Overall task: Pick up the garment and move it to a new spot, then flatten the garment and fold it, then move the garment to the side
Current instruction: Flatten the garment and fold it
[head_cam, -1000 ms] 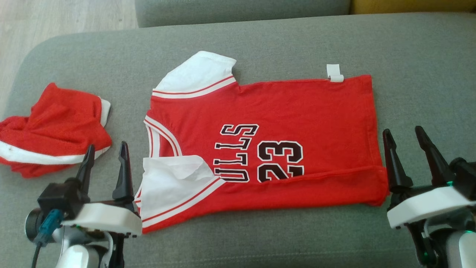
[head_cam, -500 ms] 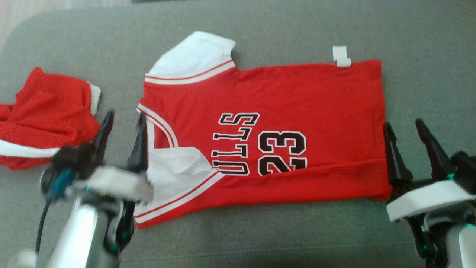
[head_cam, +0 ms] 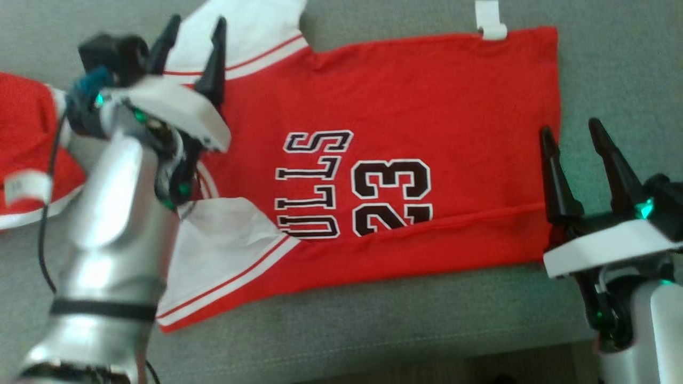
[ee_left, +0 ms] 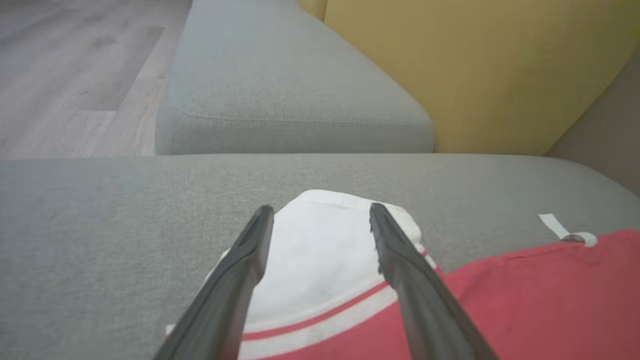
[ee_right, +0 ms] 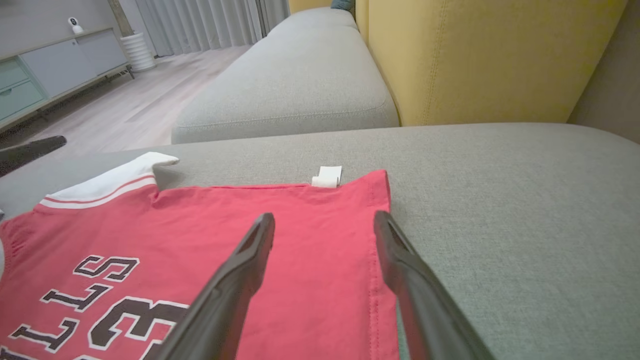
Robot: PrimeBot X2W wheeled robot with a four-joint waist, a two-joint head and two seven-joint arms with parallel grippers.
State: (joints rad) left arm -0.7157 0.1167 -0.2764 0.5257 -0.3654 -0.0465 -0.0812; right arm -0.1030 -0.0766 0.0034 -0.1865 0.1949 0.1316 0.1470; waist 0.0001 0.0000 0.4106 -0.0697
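The garment (head_cam: 395, 106) is a red jersey with white sleeves and the number 23, spread on a grey sofa seat (head_cam: 373, 330), its near long edge folded over. My left gripper (head_cam: 195, 29) hovers open above the far white sleeve (ee_left: 320, 250), fingers straddling it in the left wrist view (ee_left: 320, 215). At the jersey's hem end my right gripper (head_cam: 571, 130) is open too; in the right wrist view (ee_right: 325, 217) its fingers straddle the hem edge of the jersey (ee_right: 310, 240). Neither holds anything.
A second crumpled red garment (head_cam: 26, 122) lies at the left of the seat, partly behind my left arm. A white label tab (head_cam: 490, 24) sticks out of the jersey's far edge. Behind stand another grey cushion (ee_right: 295, 85) and a yellow backrest (ee_right: 475, 55).
My left arm has reached forward from beside the near sleeve to over the far sleeve. The camera has tilted down, shifting the whole picture up. The right gripper has moved a little lower.
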